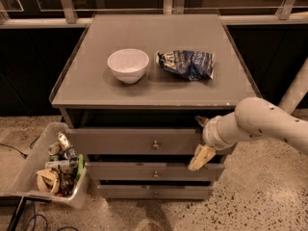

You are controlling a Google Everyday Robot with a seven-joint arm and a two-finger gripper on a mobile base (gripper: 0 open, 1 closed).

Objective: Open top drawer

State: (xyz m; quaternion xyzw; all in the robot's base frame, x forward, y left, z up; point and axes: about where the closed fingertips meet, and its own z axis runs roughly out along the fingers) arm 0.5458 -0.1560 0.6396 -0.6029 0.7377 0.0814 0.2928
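The top drawer (130,141) is the widest grey front under the cabinet top, with a small round metal knob (155,144) at its centre. It stands out slightly, with a dark gap above it. My gripper (200,139) is at the drawer front's right end, on a white arm reaching in from the right. Its fingers are spread: a dark tip sits above the front's top edge, and a cream finger (201,157) hangs below its bottom edge. I cannot tell if they touch the panel.
Two narrower drawers (155,171) sit below the top one. On the cabinet top (86,88) are a white bowl (128,65) and a crumpled blue chip bag (186,64). A clear bin of trash (53,167) stands on the floor at the left.
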